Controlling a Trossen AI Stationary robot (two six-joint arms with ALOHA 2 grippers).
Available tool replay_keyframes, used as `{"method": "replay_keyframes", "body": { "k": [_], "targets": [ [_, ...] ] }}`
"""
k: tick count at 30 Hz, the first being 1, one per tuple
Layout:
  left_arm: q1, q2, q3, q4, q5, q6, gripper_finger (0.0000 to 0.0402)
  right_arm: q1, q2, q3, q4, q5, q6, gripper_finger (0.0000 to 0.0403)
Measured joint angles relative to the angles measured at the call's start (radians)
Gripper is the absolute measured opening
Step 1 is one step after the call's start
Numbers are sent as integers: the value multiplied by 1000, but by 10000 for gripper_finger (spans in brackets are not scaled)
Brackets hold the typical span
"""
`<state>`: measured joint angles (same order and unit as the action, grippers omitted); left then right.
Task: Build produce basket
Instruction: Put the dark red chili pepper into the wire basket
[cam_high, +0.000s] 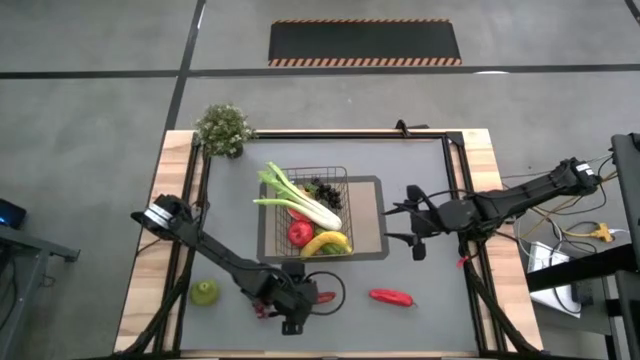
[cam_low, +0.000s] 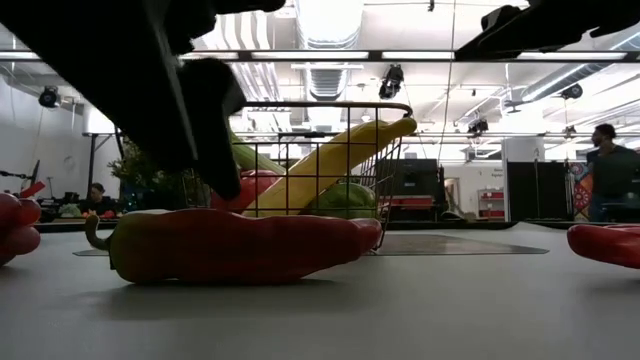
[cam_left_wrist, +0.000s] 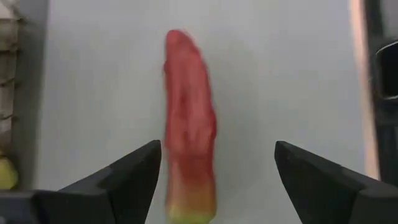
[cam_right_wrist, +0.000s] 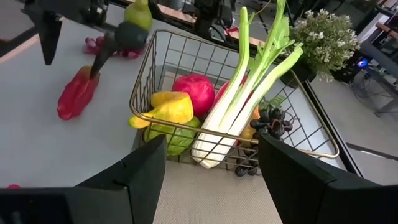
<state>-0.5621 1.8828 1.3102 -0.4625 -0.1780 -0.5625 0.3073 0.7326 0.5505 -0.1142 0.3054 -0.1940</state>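
The dark wire basket stands on the grey-edged tan mat and holds a leek, a red apple, a banana, something green and dark grapes. A red pepper with a green stem end lies flat on the table in front of the basket. My left gripper is open and comes down over the pepper, one finger on each side; whether a finger touches it does not show. My right gripper hovers open to the right of the basket, holding nothing.
A second red pepper lies to the right of the first. A green pear and a small red cluster lie near the front left. A potted plant stands at the far left corner. People stand in the room beyond.
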Motion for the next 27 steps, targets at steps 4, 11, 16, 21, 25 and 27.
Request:
{"method": "replay_keyframes", "body": {
  "k": [4, 11, 16, 21, 25, 27],
  "targets": [
    [-1, 0, -59, 44, -3, -7, 297, 0, -19, -3, 1, 0, 3, 237],
    [0, 0, -120, 89, -59, -41, 297, 0, -14, -4, 0, 0, 13, 237],
    [-1, 0, -126, 112, -44, -36, 277, 0, -11, -4, 0, 0, 15, 237],
    [-1, 0, -126, 113, -37, -33, 219, 0, -11, -4, 0, 1, 18, 237],
    [-1, 0, -126, 111, -36, -25, 157, 0, -11, -4, 0, 1, 18, 237],
    [-1, 0, -126, 112, -24, -24, 123, 0, -11, -4, 0, 1, 18, 237]
  ]
}}
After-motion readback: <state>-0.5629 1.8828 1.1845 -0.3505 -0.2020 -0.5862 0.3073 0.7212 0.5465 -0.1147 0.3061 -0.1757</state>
